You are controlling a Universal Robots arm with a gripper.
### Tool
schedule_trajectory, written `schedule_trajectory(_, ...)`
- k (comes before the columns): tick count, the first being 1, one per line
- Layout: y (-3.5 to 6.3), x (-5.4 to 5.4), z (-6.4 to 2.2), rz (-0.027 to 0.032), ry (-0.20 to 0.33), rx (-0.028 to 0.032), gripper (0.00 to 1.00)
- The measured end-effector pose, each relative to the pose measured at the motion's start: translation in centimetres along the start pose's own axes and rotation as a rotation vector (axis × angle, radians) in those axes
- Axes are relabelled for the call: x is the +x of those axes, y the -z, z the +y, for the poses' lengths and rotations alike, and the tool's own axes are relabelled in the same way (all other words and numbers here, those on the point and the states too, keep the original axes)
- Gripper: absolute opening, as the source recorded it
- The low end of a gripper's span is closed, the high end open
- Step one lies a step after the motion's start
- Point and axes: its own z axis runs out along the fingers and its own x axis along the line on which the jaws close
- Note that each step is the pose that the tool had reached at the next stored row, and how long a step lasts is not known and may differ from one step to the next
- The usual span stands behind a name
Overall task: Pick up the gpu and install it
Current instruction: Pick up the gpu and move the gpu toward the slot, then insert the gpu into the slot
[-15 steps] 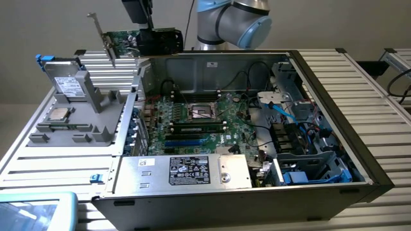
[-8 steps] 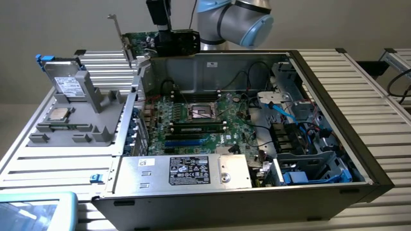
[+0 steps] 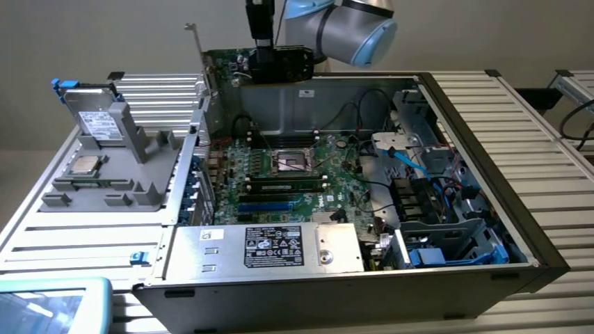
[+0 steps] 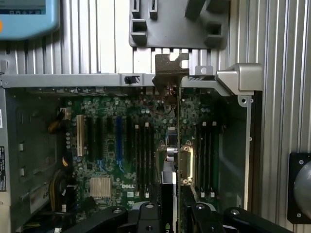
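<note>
The claw (image 3: 277,66) pinched the gpu (image 3: 225,64) upright above the case (image 3: 325,299), at twelve o'clock in the exterior view.

The arm (image 3: 343,24) reaches down, its gripper (image 3: 277,78) clamped on the gpu (image 3: 221,64).

Robotics lab or assembly test workshop. Evidence: industrial robot arm (image 3: 348,28), gripper (image 3: 278,66) clamped on gpu (image 3: 225,66) above opened desktop computer case (image 3: 325,303), motherboard (image 3: 236,156) exposed. Counter (image 3: 547,125) built of ribbed aluminium profile. Grey parts fixture (image 3: 149,146) holding loose components. Blue-cased screen device (image 3: 51,299). Plain bare wall (image 3: 93,35).
</note>
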Motion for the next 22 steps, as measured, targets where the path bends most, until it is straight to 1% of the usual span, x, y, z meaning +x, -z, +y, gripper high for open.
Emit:
schedule_trajectory(3,-0.24,0.0,-1.34,-0.0001,0.0,-0.0008,0.27)
schedule_trajectory(4,-0.29,0.0,-1.63,-0.0001,0.0,-0.0008,0.27)
schedule_trajectory(5,-0.32,0.0,-1.75,-0.0001,0.0,-0.0007,0.27)
schedule_trajectory(22,-0.32,0.0,-1.77,0.0,0.0,-0.0008,0.27)
